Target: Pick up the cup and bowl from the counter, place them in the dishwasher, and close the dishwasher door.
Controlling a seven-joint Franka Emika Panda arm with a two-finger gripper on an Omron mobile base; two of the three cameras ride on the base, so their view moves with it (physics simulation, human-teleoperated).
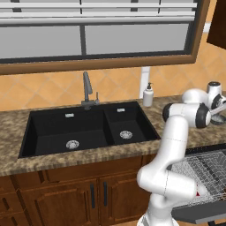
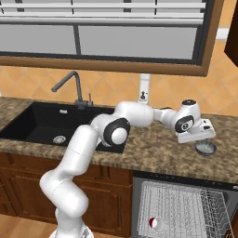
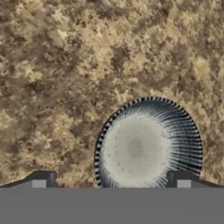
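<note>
A small grey ribbed bowl (image 2: pixel 205 148) sits on the speckled granite counter (image 2: pixel 153 151) at the right, above the dishwasher. My gripper (image 2: pixel 199 140) hangs just over it, pointing down, and is open. In the hand view the bowl (image 3: pixel 148 144) lies between and slightly beyond the two fingertips (image 3: pixel 43 178), shifted toward the right one, with nothing held. The dishwasher stands open with its wire rack (image 2: pixel 181 209) pulled out. A red-and-white cup (image 2: pixel 156 224) lies in the rack. The dark grey door (image 1: pixel 198 212) is folded down.
A black double sink (image 1: pixel 84 128) with a grey faucet (image 1: pixel 87 90) fills the counter's middle. A white soap dispenser (image 1: pixel 148 95) stands behind it by the tiled wall. Brown wooden cabinets (image 1: pixel 97 194) are below, left of the dishwasher.
</note>
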